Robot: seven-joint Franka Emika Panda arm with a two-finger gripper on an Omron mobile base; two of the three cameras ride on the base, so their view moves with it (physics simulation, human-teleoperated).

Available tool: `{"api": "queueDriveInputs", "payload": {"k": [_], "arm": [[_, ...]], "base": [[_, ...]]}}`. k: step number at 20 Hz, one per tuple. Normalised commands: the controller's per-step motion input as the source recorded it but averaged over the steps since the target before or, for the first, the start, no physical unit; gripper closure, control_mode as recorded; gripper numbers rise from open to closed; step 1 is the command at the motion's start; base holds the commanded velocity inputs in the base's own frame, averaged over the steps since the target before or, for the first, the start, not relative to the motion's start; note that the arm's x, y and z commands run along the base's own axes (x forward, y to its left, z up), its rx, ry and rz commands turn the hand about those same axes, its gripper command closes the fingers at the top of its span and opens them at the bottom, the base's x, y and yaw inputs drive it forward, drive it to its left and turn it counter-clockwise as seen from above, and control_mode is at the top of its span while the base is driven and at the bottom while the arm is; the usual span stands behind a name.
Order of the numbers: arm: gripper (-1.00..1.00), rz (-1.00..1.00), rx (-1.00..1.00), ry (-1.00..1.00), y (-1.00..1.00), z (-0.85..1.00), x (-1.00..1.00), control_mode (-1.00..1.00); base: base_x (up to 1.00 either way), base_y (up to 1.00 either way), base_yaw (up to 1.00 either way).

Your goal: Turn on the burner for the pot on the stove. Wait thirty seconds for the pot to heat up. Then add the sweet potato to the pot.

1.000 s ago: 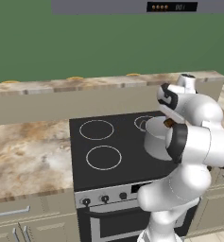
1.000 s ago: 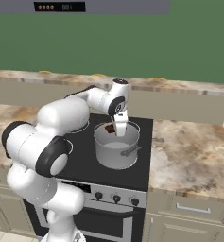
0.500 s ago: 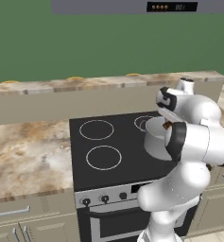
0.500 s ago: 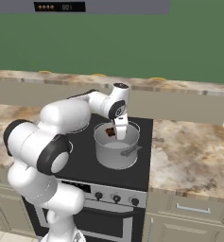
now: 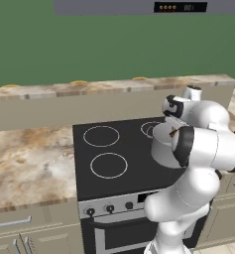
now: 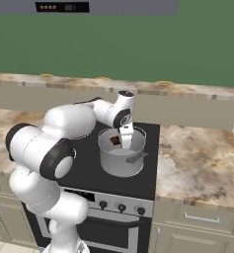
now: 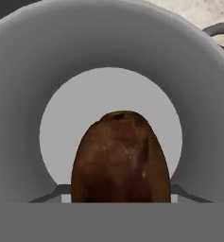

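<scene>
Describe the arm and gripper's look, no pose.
Glossy white arm built from fat rounded segments, with dark grey to black bands at the joints. The wrist carries a black-ringed cap. The gripper is a narrow white block. No cables, logos or markings are visible.

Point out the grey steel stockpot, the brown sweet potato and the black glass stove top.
Grey brushed-steel stockpot (image 6: pixel 119 162): right base view, front outer wall.
Dark brown oblong sweet potato (image 7: pixel 120 158): hand view, middle of its skin.
Flat black glass stove top (image 5: pixel 109 149): left base view, bare glass between rings.
</scene>
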Motion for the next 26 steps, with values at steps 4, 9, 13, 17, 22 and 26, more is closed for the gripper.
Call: {"api": "queueDriveInputs", "payload": {"k": [4,9,13,17,22,26], "arm": [[1.0,0.0,0.0,0.0,0.0,-0.09,0.22,-1.0],[1.0,0.0,0.0,0.02,0.0,-0.13,0.12,-1.0],[1.0,0.0,0.0,0.0,-0.02,-0.11,0.0,-1.0],[1.0,0.0,0.0,0.0,-0.01,-0.05,0.0,-1.0],[1.0,0.0,0.0,0.0,0.0,0.0,0.0,-1.0],[1.0,0.0,0.0,0.0,-0.01,0.0,0.01,-1.0]], "base": [[0.0,0.0,0.0],[0.0,0.0,0.0],[0.0,0.0,0.0],[0.0,0.0,0.0],[0.0,0.0,0.0],[0.0,0.0,0.0]]}}
